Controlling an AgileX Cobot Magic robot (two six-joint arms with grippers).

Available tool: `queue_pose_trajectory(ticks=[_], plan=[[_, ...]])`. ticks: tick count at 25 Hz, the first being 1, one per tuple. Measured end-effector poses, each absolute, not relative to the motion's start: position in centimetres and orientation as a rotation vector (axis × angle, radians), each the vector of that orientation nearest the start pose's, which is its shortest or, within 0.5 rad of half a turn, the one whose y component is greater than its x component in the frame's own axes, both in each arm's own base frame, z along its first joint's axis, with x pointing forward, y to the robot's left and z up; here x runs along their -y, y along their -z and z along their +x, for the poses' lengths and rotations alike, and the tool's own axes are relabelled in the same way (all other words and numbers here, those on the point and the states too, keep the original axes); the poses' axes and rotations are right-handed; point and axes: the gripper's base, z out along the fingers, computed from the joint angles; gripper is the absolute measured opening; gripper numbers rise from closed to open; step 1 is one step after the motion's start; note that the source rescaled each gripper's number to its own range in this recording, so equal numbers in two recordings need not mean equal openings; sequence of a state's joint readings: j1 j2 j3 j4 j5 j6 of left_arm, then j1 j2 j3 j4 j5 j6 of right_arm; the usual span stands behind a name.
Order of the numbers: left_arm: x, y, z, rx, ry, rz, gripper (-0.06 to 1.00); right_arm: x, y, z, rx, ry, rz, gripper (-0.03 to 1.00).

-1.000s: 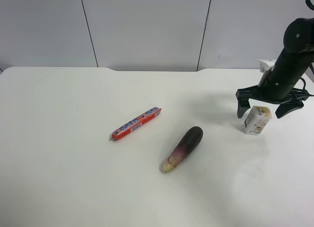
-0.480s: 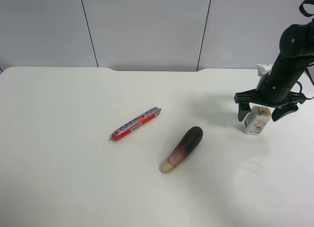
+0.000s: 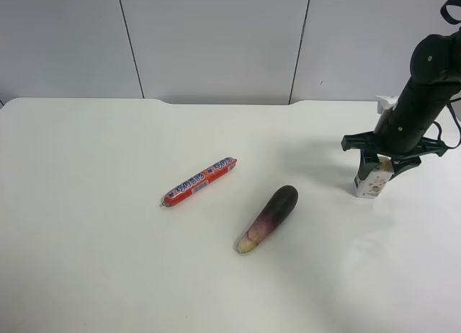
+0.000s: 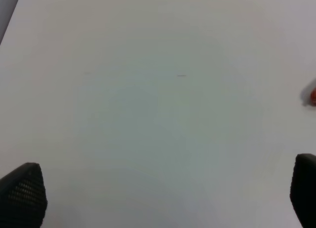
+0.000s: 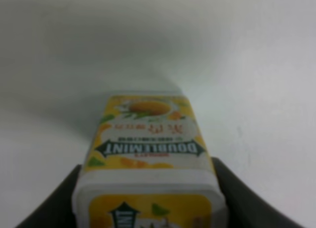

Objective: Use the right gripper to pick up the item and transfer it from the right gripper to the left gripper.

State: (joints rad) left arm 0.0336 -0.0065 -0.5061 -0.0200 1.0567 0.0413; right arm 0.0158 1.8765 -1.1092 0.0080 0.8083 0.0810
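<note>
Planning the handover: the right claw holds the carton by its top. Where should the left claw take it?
Probably the carton's free lower half, across its flat sides, coming from the side once lifted; the right claw covers its upper end.

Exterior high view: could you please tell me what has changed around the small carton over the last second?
The right gripper lowered over the Doublemint carton, and its jaws, open a second ago, shut on the carton's sides. The carton shifted slightly but still stands on the table, not lifted. The red sausage and the eggplant stayed put.
</note>
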Motion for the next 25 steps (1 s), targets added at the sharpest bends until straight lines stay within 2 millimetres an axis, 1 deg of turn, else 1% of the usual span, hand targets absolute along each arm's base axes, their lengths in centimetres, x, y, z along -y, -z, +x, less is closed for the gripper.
queue_pose_trajectory(ticks=[7,9,12,14,17,21,25], plan=[[0.2,-27.9,-0.6,-2.028,-0.023,0.009,1.0,-0.6,-15.0,33.7,-3.061,-0.019,0.111,0.0],[0.2,-27.9,-0.6,-2.028,-0.023,0.009,1.0,-0.6,-15.6,33.6,-3.07,-0.017,0.11,0.0],[0.2,-27.9,-0.6,-2.028,-0.023,0.009,1.0,-0.6,-17.5,33.6,-3.073,-0.018,0.109,0.0],[0.2,-27.9,-0.6,-2.028,-0.023,0.009,1.0,-0.6,-19.6,33.5,-3.055,-0.021,0.109,0.0],[0.2,-27.9,-0.6,-2.028,-0.023,0.009,1.0,-0.8,-22.0,33.2,-3.013,-0.039,0.087,0.0],[0.2,-27.9,-0.6,-2.028,-0.023,0.009,1.0,-2.6,-24.7,32.0,-2.95,-0.101,-0.053,0.0],[0.2,-27.9,-0.6,-2.028,-0.023,0.009,1.0,-5.2,-26.8,30.7,-2.897,-0.141,-0.203,0.0]])
